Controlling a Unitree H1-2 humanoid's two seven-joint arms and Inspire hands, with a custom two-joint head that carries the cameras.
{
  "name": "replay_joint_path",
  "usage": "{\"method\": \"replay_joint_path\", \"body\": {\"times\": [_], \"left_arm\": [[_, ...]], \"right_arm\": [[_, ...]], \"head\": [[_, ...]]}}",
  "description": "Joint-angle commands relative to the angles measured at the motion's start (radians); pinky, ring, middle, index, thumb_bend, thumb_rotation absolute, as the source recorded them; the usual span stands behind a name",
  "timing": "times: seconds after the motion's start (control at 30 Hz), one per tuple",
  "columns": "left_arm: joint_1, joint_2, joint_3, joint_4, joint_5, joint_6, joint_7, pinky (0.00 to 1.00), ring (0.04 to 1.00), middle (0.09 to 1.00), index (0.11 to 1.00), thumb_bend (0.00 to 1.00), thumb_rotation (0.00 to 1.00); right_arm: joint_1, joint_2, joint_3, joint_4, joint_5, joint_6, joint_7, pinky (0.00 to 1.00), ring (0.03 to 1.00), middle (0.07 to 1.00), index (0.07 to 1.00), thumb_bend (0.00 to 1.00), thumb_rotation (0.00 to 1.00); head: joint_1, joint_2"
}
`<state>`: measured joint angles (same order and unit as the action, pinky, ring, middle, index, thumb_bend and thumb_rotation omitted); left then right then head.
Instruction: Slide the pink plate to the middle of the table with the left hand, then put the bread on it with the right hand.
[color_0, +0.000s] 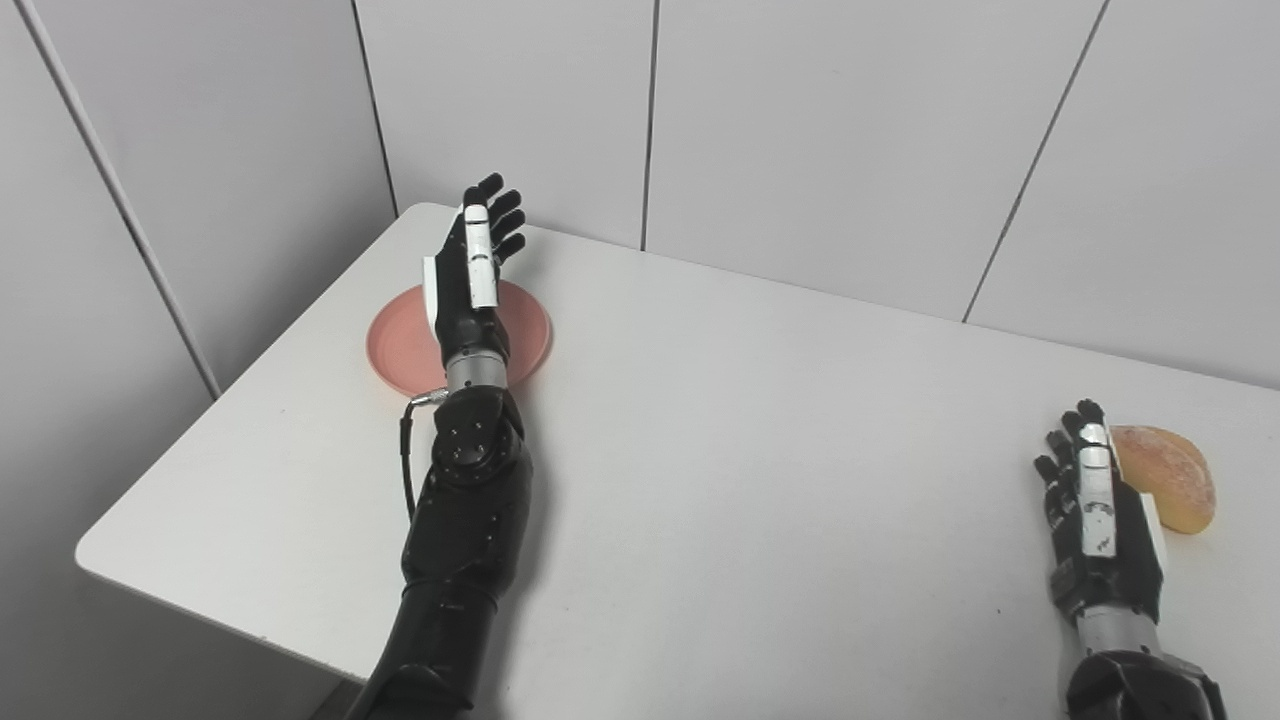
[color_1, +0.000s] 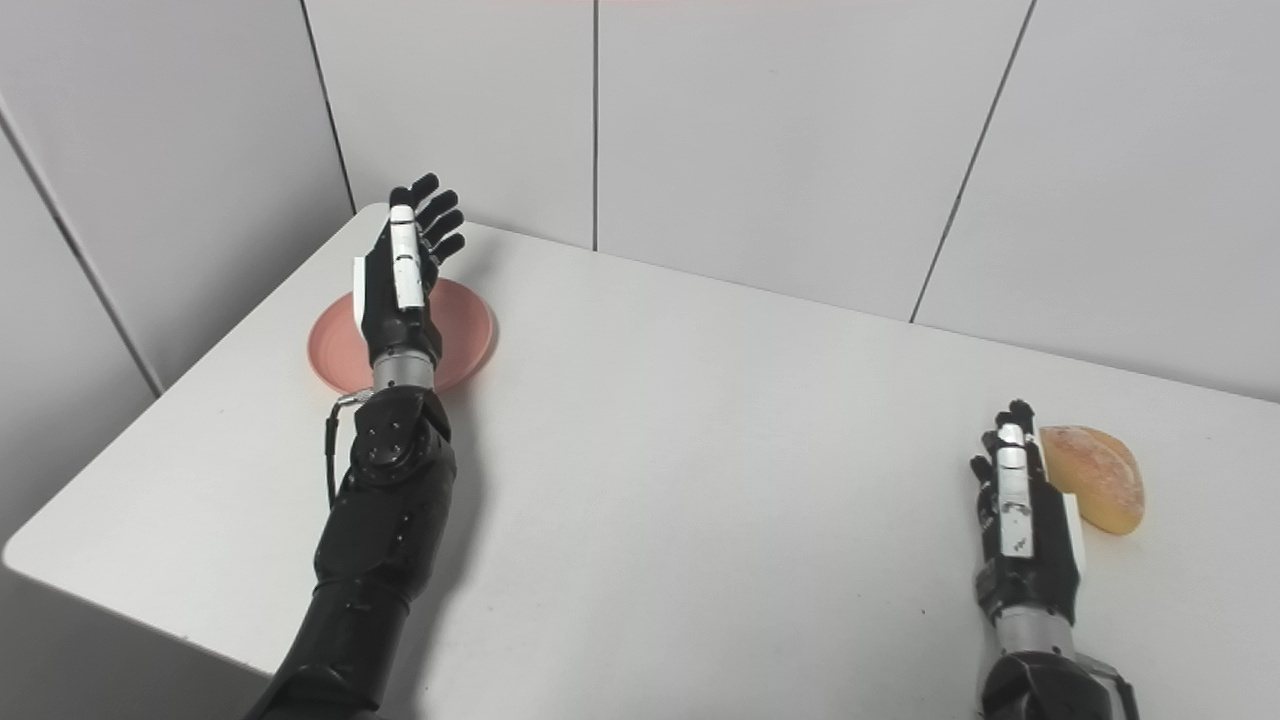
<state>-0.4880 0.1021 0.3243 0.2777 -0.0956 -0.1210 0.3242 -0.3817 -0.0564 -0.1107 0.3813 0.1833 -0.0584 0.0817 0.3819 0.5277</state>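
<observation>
The pink plate (color_0: 400, 340) lies on the white table (color_0: 720, 450) near its far left corner. My left hand (color_0: 478, 262) is open, fingers straight and together, held edge-up over the plate with the fingertips reaching past its far rim; it holds nothing. I cannot tell whether it touches the plate. The bread (color_0: 1170, 475), a golden half-round piece, lies at the table's right side. My right hand (color_0: 1095, 510) is open and empty, resting just left of the bread, close beside it. Both also show in the right eye view: plate (color_1: 335, 350), bread (color_1: 1100, 475).
Grey wall panels (color_0: 800, 130) stand close behind the table's far edge and along its left side. The table's front left corner (color_0: 95, 550) lies near my left arm. Bare tabletop stretches between the two hands.
</observation>
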Motion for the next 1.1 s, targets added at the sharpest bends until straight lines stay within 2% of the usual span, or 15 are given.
{"method": "replay_joint_path", "body": {"times": [0.0,0.1,0.5,0.83,1.07], "left_arm": [[-0.05,0.022,0.009,-0.061,0.002,0.001,0.011,0.78,0.785,0.772,0.768,0.59,1.0],[-0.043,0.035,0.025,-0.082,0.014,0.021,0.03,0.77,0.778,0.768,0.766,0.58,1.0],[-0.012,0.123,0.074,-0.03,0.072,0.005,0.098,0.79,0.772,0.768,0.78,0.54,1.0],[0.011,0.164,0.095,0.077,0.08,-0.034,0.136,0.82,0.802,0.799,0.802,0.54,1.0],[0.012,0.172,0.127,0.154,0.037,-0.069,0.139,0.84,0.819,0.808,0.809,0.54,1.0]], "right_arm": [[-0.009,-0.014,-0.005,0.005,0.006,-0.02,0.011,1.0,1.0,1.0,0.992,0.76,0.89],[-0.008,-0.019,-0.001,0.001,-0.004,-0.015,0.007,1.0,1.0,1.0,0.992,0.74,0.91],[-0.012,-0.022,-0.005,-0.002,0.006,-0.003,0.012,1.0,1.0,1.0,1.0,0.73,0.91],[-0.011,-0.025,-0.003,-0.006,0.006,-0.007,0.018,1.0,1.0,1.0,1.0,0.73,0.92],[-0.004,-0.023,0.0,-0.033,0.007,0.011,0.017,1.0,1.0,1.0,1.0,0.73,0.92]], "head": [[0.007,0.0],[0.013,0.0],[0.021,-0.002],[0.02,-0.002],[0.021,-0.001]]}}
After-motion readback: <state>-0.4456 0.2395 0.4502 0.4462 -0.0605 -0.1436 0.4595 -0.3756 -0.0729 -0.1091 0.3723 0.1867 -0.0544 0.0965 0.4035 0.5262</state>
